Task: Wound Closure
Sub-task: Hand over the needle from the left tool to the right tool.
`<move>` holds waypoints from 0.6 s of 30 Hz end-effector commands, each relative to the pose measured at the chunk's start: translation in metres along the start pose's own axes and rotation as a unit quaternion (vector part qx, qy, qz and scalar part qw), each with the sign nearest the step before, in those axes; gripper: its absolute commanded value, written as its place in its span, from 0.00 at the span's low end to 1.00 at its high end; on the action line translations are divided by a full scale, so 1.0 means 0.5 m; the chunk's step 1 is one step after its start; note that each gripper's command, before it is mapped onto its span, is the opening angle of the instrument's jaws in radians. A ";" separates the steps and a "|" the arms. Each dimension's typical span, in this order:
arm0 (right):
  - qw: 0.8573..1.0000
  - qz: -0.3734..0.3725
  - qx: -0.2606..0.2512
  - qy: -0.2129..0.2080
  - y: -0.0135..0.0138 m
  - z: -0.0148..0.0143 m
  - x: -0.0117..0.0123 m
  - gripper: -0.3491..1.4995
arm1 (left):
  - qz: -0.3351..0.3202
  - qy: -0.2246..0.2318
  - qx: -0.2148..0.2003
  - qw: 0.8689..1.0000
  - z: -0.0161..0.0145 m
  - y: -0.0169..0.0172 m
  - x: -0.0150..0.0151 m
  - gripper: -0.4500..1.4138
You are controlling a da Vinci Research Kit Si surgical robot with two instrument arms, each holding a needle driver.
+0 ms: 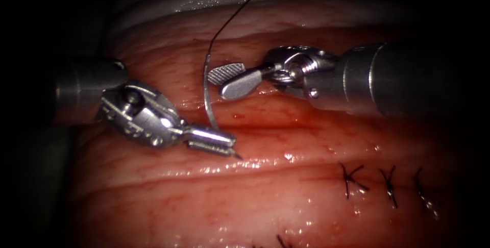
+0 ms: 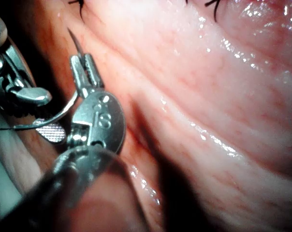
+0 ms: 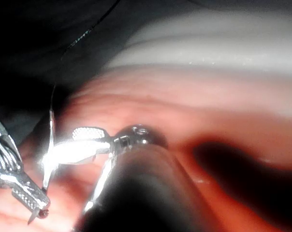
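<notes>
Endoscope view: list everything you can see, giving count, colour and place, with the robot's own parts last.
Tissue: one, pink-red, lying under everything.
Needle: one, silver, curved; its point juts past the left gripper and seems clear of the tissue.
Thread: one, black, rising from the needle's blunt end.
Stitches: three, black, across the cut at the picture's right.
Left gripper: one, silver, shut on the needle near its point.
Right gripper: one, silver, open, holding nothing, beside the needle's upper curve.
</notes>
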 end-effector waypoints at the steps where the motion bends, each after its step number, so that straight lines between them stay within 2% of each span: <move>1: 1.000 0.002 0.004 -0.002 0.0016 0.0022 -0.0001 0.78 | 0.001 0.000 0.000 1.000 0.0010 -0.0001 -0.0010 0.00; 12: 1.000 0.014 0.010 -0.005 0.0030 0.0054 -0.0017 0.76 | 0.001 0.001 0.003 1.000 0.0011 -0.0004 -0.0001 0.00; 18: 1.000 0.023 0.010 -0.005 0.0030 0.0059 -0.0018 0.72 | 0.000 -0.001 0.005 1.000 0.0013 -0.0007 0.0001 0.00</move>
